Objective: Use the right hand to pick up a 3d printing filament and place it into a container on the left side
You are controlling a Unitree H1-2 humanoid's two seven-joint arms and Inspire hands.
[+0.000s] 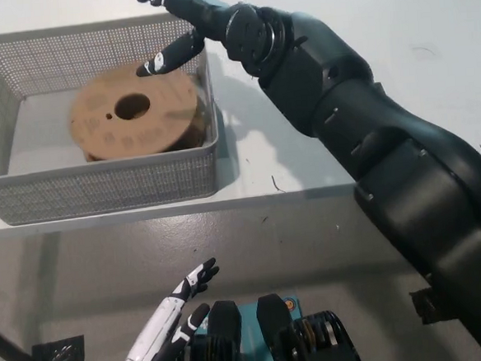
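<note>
A brown cardboard filament spool [133, 114] lies flat inside the grey mesh basket [100, 184] on the white table's left side. My black right hand [184, 27] hovers open over the basket's far right corner, fingers spread, apart from the spool. My white left hand [172, 322] rests low at the bottom left, below the table edge, fingers apart and empty.
The white table [320, 134] extends right of the basket, under my black right arm [361, 131]. Grey floor lies below the table's front edge, with a dark floor marker [59, 354] at bottom left.
</note>
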